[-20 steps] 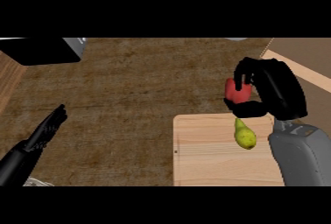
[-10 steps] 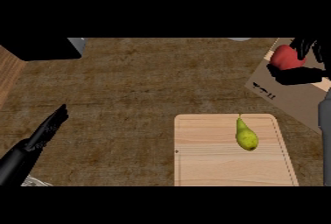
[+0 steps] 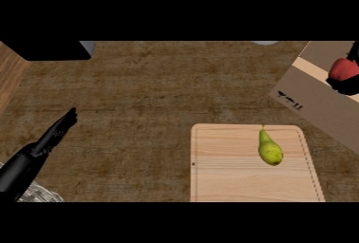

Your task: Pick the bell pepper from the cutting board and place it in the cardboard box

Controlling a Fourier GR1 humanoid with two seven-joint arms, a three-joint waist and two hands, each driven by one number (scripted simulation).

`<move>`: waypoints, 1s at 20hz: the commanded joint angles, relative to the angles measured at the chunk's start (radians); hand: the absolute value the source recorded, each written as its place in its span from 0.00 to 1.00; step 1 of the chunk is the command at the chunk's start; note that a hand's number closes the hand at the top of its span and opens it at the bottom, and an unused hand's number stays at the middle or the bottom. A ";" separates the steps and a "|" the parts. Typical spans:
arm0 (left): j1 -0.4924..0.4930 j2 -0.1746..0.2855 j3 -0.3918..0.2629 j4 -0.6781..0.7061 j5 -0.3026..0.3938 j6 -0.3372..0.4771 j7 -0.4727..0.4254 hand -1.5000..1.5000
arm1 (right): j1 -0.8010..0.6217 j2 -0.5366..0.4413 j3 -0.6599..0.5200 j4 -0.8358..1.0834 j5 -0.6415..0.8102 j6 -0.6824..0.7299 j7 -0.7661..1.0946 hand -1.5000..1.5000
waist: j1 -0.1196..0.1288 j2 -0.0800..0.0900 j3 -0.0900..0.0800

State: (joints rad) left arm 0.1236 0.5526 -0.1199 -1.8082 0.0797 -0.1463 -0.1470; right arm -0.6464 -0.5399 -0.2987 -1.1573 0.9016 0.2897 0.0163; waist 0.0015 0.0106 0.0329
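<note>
Since half a second ago the right hand (image 3: 345,87) has carried the bell pepper (image 3: 345,69) further outward, to the right edge of the head view. Now only a small black part of the hand shows, under the red pepper. Its fingers seem to be curled round the pepper and to hold it; the rest of the hand is cut off by the edge. The pepper is off the cutting board (image 3: 231,180) and hangs over the cardboard box (image 3: 312,99), whose brown side lies just to the left of the hand. I cannot tell if the pepper is over the opening or only over a flap. Its long axis cannot be read either, as so little of it shows. I judge that the coming move, lowering and letting go, depends on the opening being under the hand. A pear (image 3: 270,149) lies on the board, well apart, to the hand's left and nearer the robot. The left hand (image 3: 60,130) rests far off at the left, fingers straight, holding nothing; the right hand is clearly the nearer.
</note>
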 commanded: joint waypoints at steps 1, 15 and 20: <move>-0.148 -0.058 0.011 0.023 0.017 0.048 0.076 0.50 | 0.005 -0.083 -0.011 0.193 -0.001 0.049 -0.103 1.00 | 0.003 0.014 -0.030; -0.220 -0.047 -0.077 0.096 0.031 0.118 0.071 0.50 | -0.102 -0.218 0.025 0.543 -0.013 0.169 -0.483 0.00 | 0.013 0.009 -0.029; -0.164 -0.007 -0.069 0.105 0.054 0.127 0.003 0.50 | -0.186 -0.155 -0.257 0.607 -0.289 0.179 -0.523 0.00 | -0.004 0.000 -0.025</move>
State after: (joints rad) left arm 0.0121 0.6261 -0.1998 -1.7077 0.1127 -0.0757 -0.1749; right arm -0.7909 -0.7315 -0.3959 -0.6090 0.7753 0.4561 -0.4575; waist 0.0152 0.0073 0.0274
